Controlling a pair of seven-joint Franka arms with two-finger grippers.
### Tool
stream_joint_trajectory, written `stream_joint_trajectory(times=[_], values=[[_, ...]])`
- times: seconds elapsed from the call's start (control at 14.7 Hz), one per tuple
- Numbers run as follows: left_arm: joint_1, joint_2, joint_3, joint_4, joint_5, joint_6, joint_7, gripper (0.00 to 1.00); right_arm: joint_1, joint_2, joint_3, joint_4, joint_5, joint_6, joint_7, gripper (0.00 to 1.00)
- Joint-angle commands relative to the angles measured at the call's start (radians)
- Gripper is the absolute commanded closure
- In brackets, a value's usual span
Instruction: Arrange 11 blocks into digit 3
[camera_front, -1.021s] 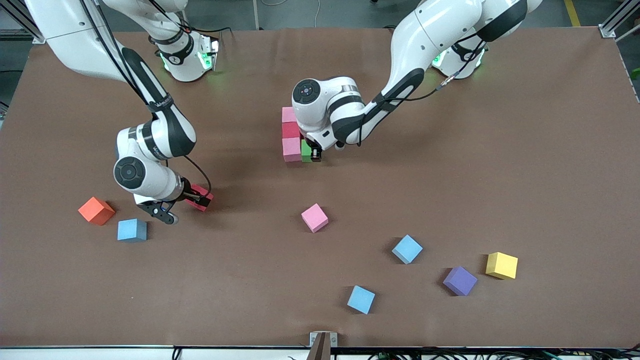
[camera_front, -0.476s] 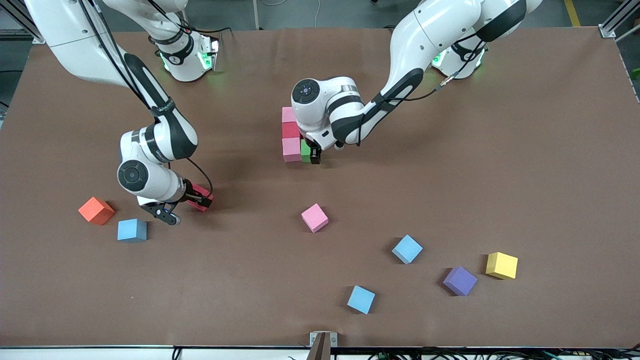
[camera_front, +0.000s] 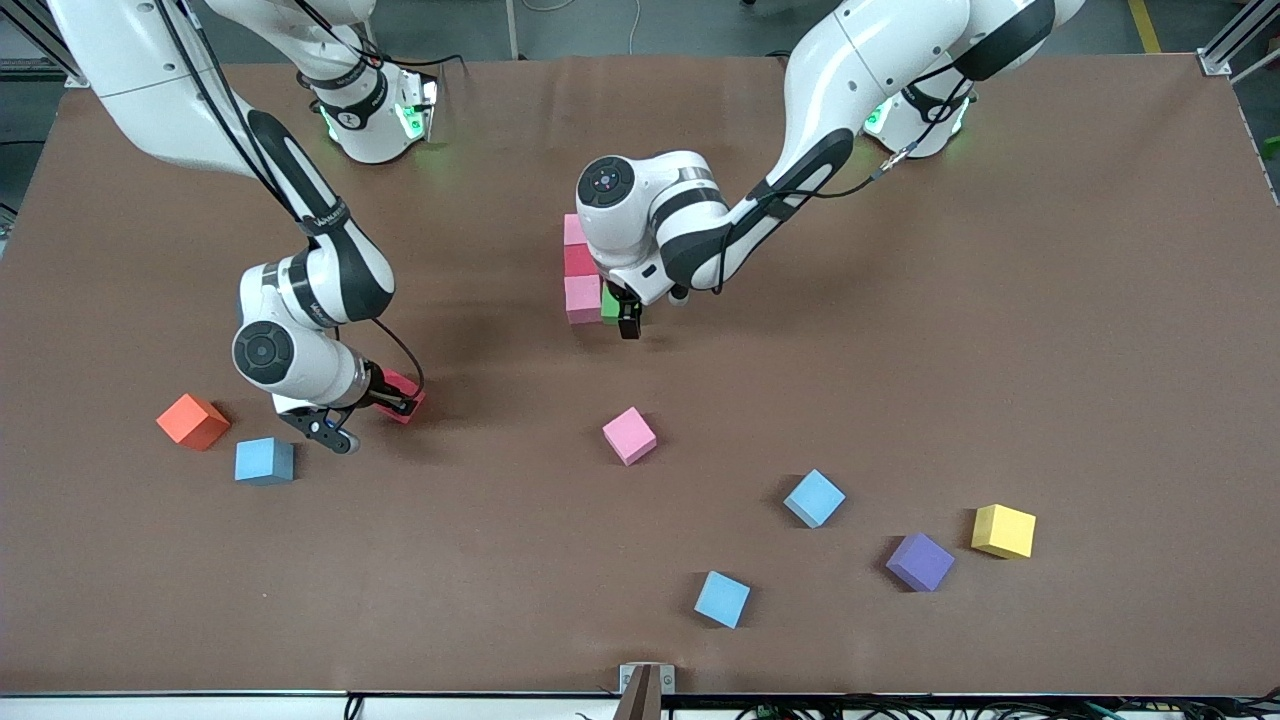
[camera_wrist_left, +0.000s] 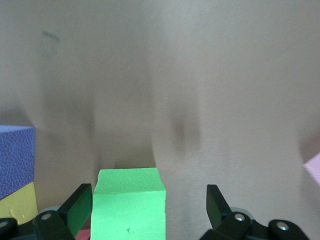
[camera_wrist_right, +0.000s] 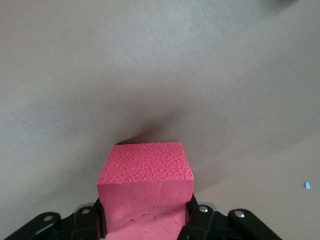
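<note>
- Fingers (camera_wrist_right: 192, 220) of the right gripper (camera_front: 392, 400) are clamped on a red block (camera_wrist_right: 145, 192), low at the table toward the right arm's end; a second ago they stood apart around it.
- Fingers (camera_wrist_left: 216, 205) of the left gripper (camera_front: 622, 318) now stand apart, with a gap on one side of the green block (camera_wrist_left: 129, 202); a second ago they were nearly shut.
- Nearest the front camera lies a blue block (camera_front: 722, 599), then a purple block (camera_front: 920, 561) and a yellow block (camera_front: 1003, 530) toward the left arm's end, and another blue block (camera_front: 814, 498).
- Farther from that camera sit a third blue block (camera_front: 264, 460) and the orange cube (camera_front: 192, 421), both just beside the right gripper, and a lone pink block (camera_front: 629, 435) mid-table; none has moved.
- Farthest off, the digit 3 (camera_front: 580, 275) is about half built: pink, red and pink cubes joined in a line, the green block touching the nearest pink one, a yellow and a purple block hidden by the left arm.
- Left arm's wrist covers part of that line.
</note>
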Motion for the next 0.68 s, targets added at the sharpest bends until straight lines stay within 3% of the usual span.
stream_joint_trajectory(times=[0.0,0.34,0.61], values=[[0.032,-0.074,0.0,-0.025,0.033,-0.055,-0.042,0.0,0.019,0.005,0.003,0.075,-0.004,-0.007,-0.018,0.48],[0.173,-0.122,-0.006,-0.03,0.026,-0.077,0.241,0.0,0.156,0.023,0.003,0.193,0.0,-0.011,-0.036,0.48],[0.302,-0.126,-0.007,-0.025,0.03,-0.046,0.562,0.0,0.257,0.044,0.003,0.206,0.005,-0.008,-0.105,0.48]])
